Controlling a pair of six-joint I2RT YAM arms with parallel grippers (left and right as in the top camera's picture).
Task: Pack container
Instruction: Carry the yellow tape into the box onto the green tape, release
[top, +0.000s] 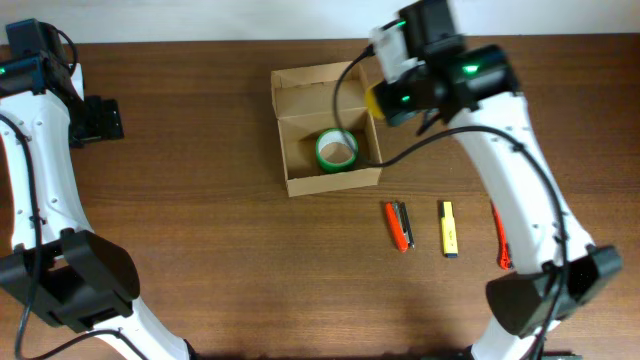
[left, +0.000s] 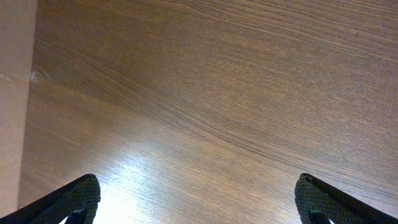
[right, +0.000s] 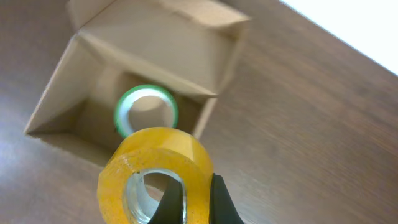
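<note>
clamping down on the yellow tape roll, the right gripper had one finger through the roll's hole and the other on the outside of its wall, so the roll hung pinched by its rim. below it, in the wrist view, sat the container, open at the top, with a green tape roll lying flat on its floor. from overhead the yellow roll was up by the container's right wall (whether over the rim or just outside it, hard to call). the container itself stood on the table at the far middle, its lid flap folded back toward the far edge. over on the other side, the left gripper had its fingers spread wide over bare wood, well apart from the container. nearer the front lay an orange tool, a yellow tool beside it, and a red tool half hidden under the right arm.
</note>
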